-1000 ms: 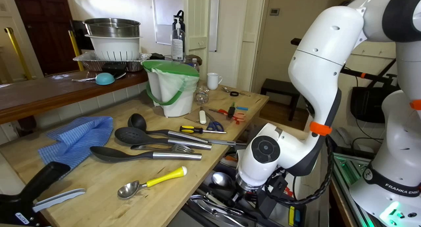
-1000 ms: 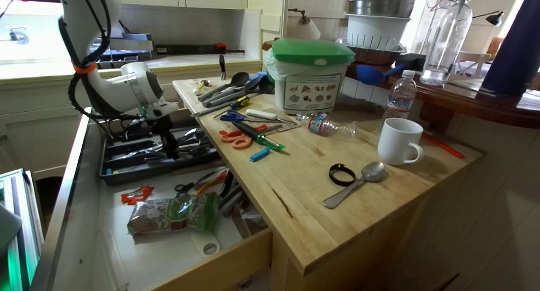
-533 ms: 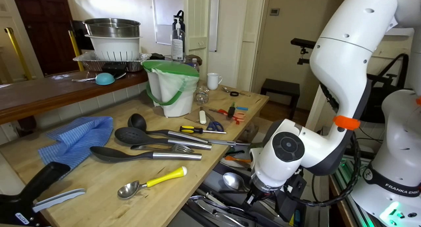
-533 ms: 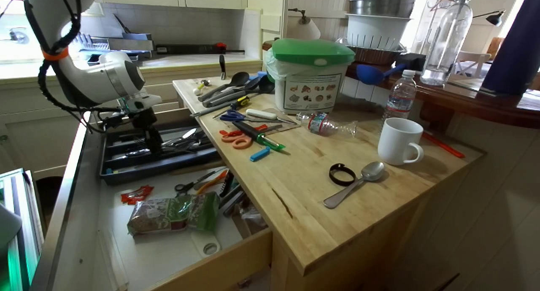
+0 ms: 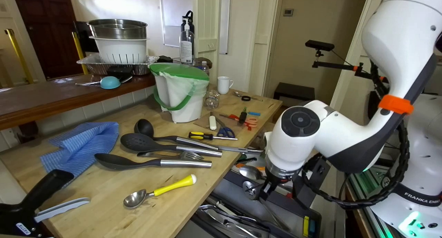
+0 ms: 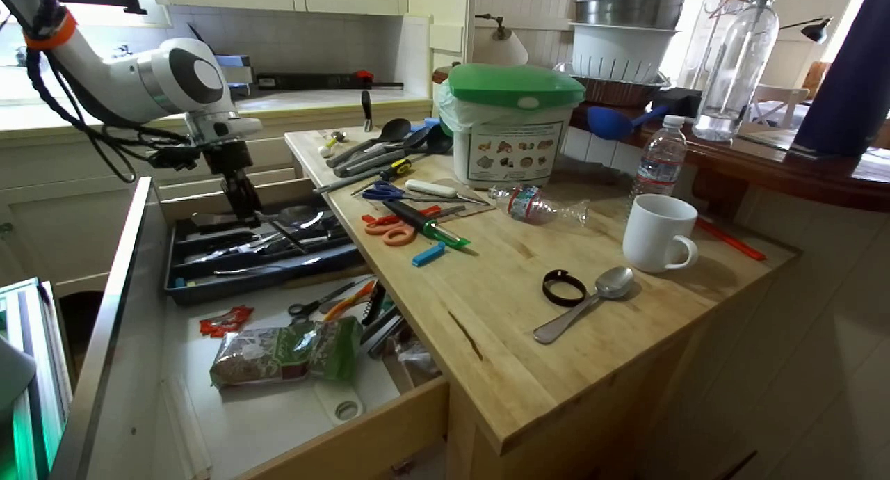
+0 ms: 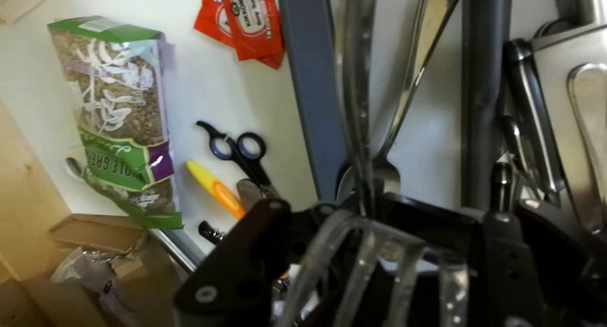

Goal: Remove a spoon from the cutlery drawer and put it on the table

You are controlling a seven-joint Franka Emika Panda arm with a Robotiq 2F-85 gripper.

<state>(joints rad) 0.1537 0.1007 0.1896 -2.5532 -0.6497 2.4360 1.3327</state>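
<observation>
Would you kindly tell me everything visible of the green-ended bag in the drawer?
The bag is long and looks like partly clear plastic, with small brown grains showing. Its ends are green, with white leaf print and a green and purple label, only partly readable. It lies flat on the floor of the drawer, outside the dark tray, one end creased. A white handle seems to run beneath it, and the tool does not touch it.
</observation>
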